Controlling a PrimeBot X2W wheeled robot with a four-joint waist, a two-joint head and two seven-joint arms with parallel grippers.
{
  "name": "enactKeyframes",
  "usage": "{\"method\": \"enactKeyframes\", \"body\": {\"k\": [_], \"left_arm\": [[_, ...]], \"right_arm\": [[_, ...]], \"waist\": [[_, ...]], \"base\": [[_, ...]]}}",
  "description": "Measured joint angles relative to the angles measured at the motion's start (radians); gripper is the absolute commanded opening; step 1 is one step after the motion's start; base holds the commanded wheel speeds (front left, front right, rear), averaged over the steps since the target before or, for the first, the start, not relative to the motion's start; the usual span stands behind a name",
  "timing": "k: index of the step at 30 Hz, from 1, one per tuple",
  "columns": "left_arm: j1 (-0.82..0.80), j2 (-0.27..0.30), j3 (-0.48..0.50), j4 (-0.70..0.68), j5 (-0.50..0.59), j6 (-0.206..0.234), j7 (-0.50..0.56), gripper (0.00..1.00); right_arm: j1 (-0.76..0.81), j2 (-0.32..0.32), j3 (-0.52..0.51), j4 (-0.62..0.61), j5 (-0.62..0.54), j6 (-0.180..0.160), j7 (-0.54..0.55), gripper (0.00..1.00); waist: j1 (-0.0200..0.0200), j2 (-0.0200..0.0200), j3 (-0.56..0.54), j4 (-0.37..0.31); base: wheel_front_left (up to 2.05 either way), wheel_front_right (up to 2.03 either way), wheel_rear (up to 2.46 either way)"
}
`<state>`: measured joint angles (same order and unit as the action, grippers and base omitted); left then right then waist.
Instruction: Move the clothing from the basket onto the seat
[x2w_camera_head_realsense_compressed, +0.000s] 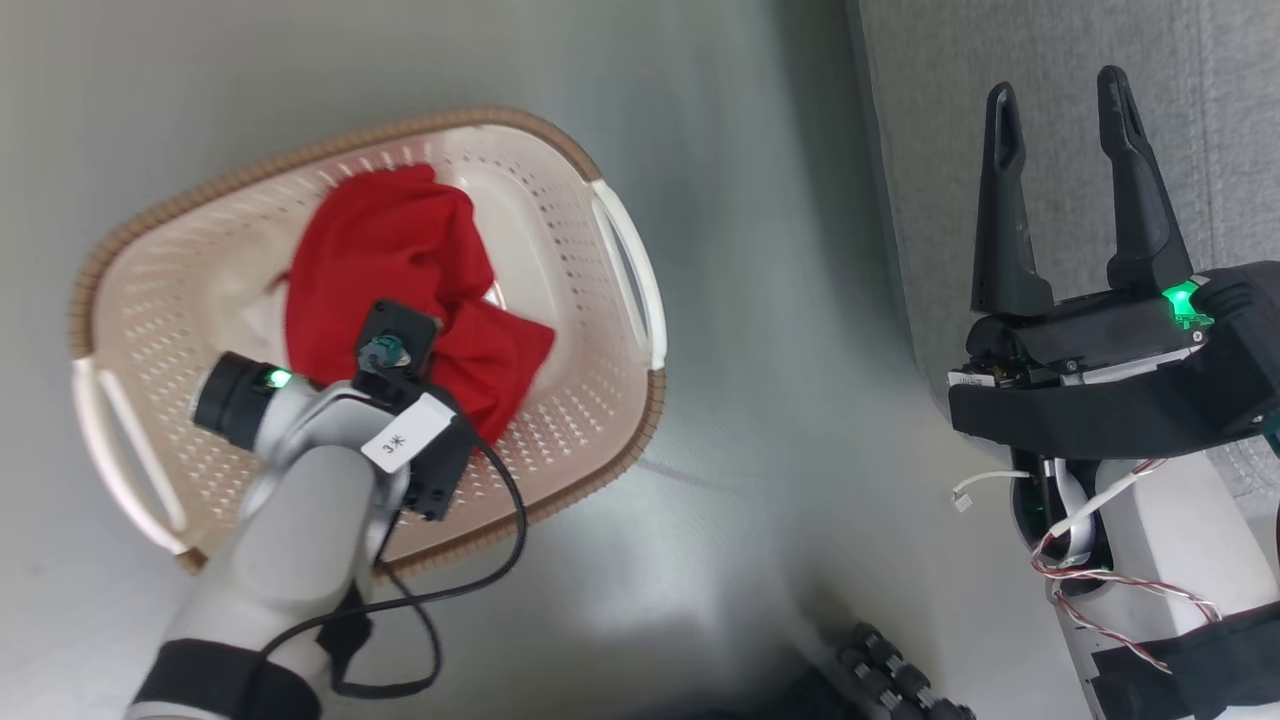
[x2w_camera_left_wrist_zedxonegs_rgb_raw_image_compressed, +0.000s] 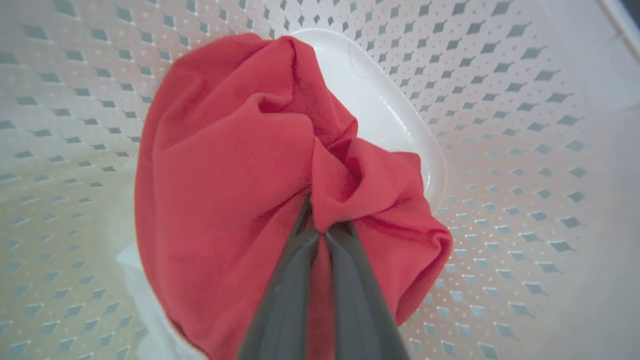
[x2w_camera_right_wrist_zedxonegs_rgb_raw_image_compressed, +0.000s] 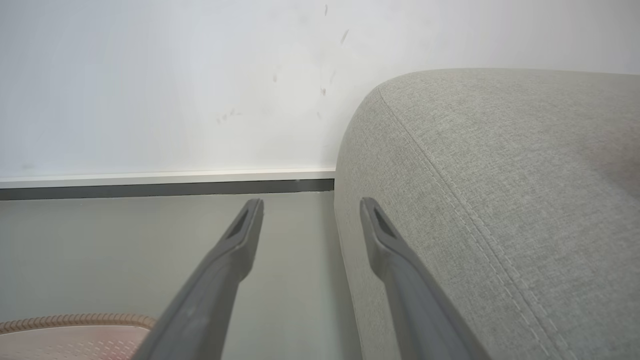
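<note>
Deep in the basket (x2w_camera_left_wrist_zedxonegs_rgb_raw_image_compressed: 500, 150), left claw (x2w_camera_left_wrist_zedxonegs_rgb_raw_image_compressed: 322, 227) pinches the clothing (x2w_camera_left_wrist_zedxonegs_rgb_raw_image_compressed: 225, 175); right claw (x2w_camera_right_wrist_zedxonegs_rgb_raw_image_compressed: 311, 202) stands spread.

One basket (x2w_camera_head_realsense_compressed: 560, 420), one clothing (x2w_camera_head_realsense_compressed: 390, 250) heap, one seat (x2w_camera_head_realsense_compressed: 930, 150), two tools: left tool (x2w_camera_left_wrist_zedxonegs_rgb_raw_image_compressed: 322, 227), right tool (x2w_camera_head_realsense_compressed: 1058, 90).

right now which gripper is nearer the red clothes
Left. The left gripper is in the basket, jaws shut on the red clothes; the right gripper hangs open beside the sofa.
</note>
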<state>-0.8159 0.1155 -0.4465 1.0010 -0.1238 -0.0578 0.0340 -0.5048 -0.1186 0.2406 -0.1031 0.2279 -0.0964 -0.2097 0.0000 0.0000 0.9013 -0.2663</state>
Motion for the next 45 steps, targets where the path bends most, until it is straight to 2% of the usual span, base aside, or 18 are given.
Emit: {"method": "enactKeyframes", "body": {"k": [5, 17, 32, 45], "left_arm": [[0.007, -0.044, 0.042, 0.01, -0.058, 0.005, -0.067, 0.0], [0.076, -0.069, 0.129, 0.009, -0.193, -0.006, -0.247, 0.0], [0.181, -0.077, 0.207, -0.103, -0.299, -0.039, -0.283, 0.0], [0.298, -0.078, 0.249, -0.276, -0.316, -0.03, -0.284, 0.0]], "right_arm": [[-0.003, -0.017, -0.002, 0.036, -0.009, 0.009, -0.004, 1.0], [0.014, -0.051, -0.008, 0.115, -0.016, 0.032, -0.007, 1.0], [0.074, -0.075, -0.008, 0.22, 0.019, 0.063, 0.006, 1.0], [0.189, -0.087, -0.006, 0.304, 0.046, 0.088, 0.025, 1.0]], "waist": [[0.0, 0.0, -0.055, 0.027], [-0.0001, 0.0, -0.231, 0.116], [-0.0002, -0.0001, -0.459, 0.2], [-0.0002, -0.0001, -0.659, 0.243]], "base": [[0.0, 0.0, 0.0], [0.0, 0.0, 0.0], [0.0, 0.0, 0.0], [0.0, 0.0, 0.0]]}}
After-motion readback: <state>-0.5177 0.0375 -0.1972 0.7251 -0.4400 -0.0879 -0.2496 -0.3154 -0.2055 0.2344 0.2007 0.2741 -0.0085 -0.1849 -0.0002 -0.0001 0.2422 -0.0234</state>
